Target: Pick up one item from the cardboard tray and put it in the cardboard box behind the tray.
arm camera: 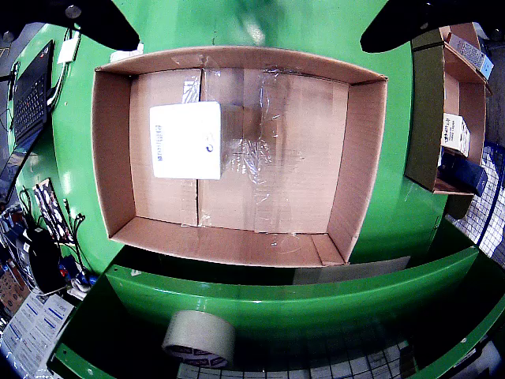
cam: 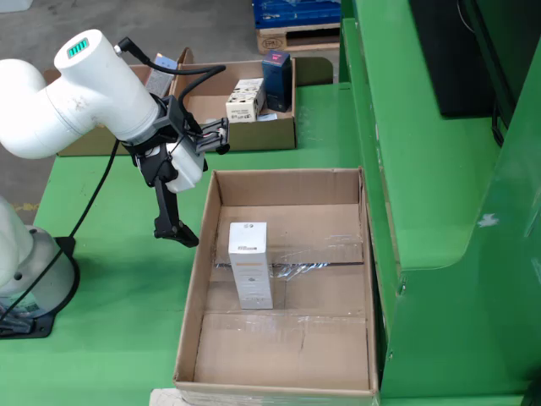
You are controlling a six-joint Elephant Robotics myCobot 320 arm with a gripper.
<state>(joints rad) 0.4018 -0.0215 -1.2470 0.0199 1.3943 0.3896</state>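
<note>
Already down: white carton (cam: 250, 264) stands upright on the floor of the big cardboard box (cam: 359, 254), beside the taped seam. Hand (cam: 175, 230) hangs outside the box's left wall in the fixed view, fingers spread, holding nothing. Cardboard tray (cam: 279, 135) behind holds small boxes. Green bench (cam: 118, 288) underneath.

Table: you work on a green table (cam: 127, 338) with a raised green wall (cam: 439, 169) on the right of the fixed view.
Floor: you see grey concrete (cam: 203, 25) behind, bearing a wooden pallet (cam: 296, 38).
Clutter: a laptop (arm camera: 31, 91) and tape roll (arm camera: 199, 338) edge your gripper view.
</note>
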